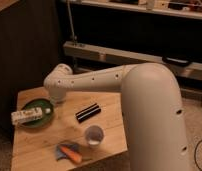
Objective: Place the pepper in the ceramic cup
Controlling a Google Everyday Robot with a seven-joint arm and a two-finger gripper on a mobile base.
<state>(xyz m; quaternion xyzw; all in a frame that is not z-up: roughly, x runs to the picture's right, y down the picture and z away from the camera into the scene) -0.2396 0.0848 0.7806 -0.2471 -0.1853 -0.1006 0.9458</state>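
Camera view: tapered pepper (72, 154) on wavy sponge (60, 149) beside round ceramic cup (94, 135); tool (55, 98) gapes over plate (45, 120)

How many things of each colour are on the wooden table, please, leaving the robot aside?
Green: 1, the flat round green plate
White: 2, the small white ceramic cup and the white rectangular carton on that plate
Black: 1, the black ridged block
Blue: 1, the blue wavy-edged sponge
Orange: 1, the slender orange pepper
Total: 6
The gripper hangs over the plate's far edge.
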